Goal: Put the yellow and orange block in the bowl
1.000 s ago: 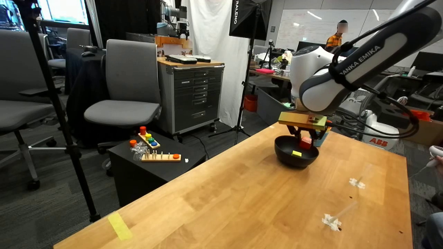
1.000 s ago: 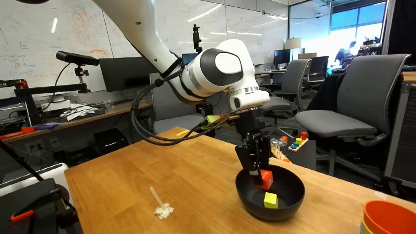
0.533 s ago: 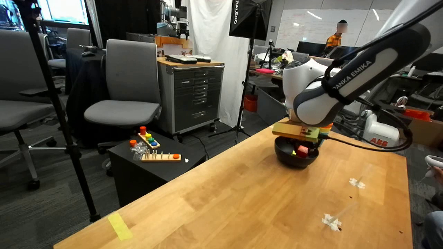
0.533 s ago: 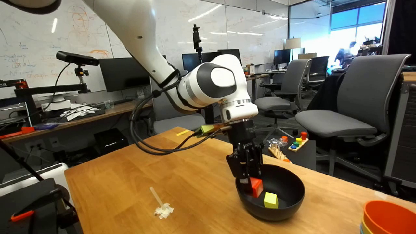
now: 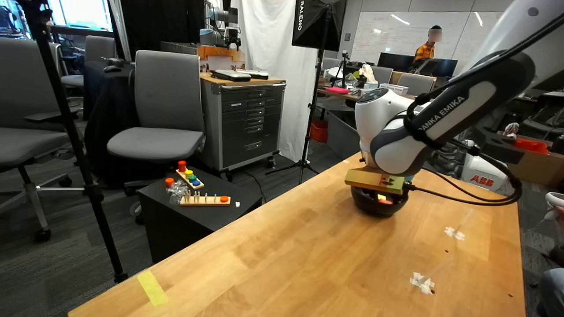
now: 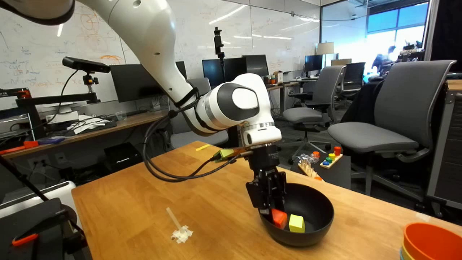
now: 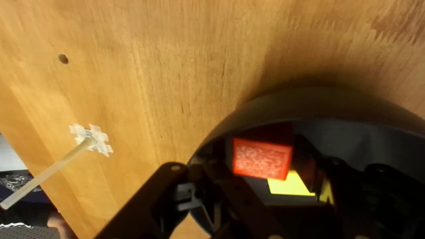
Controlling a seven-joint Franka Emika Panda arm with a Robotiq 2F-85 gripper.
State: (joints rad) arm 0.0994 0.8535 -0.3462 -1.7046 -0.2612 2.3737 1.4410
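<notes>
The orange block (image 6: 279, 218), reddish, is low in the black bowl (image 6: 317, 202) near its wall. Beside it in the bowl lies the yellow block (image 6: 296, 224). My gripper (image 6: 273, 210) reaches down inside the rim with its fingers on either side of the orange block. In the wrist view the orange block (image 7: 262, 159) shows a narrow gap toward the left finger, while the right finger stands close against its other side. The yellow block (image 7: 288, 186) is partly covered there by the orange block and the right finger. In an exterior view the gripper's mount hides much of the bowl (image 5: 374, 209).
A stacked orange cup (image 6: 431, 240) stands on the table near the bowl. A thin stick (image 6: 174, 218) rises from a taped spot on the tabletop. Toy peg boards (image 5: 205, 200) lie on a low black side table off the table's edge.
My arm has come down, lowering the orange block from above the bowl's inside to near its bottom, beside the yellow block. The bowl has shifted slightly with the yellow block in it.
</notes>
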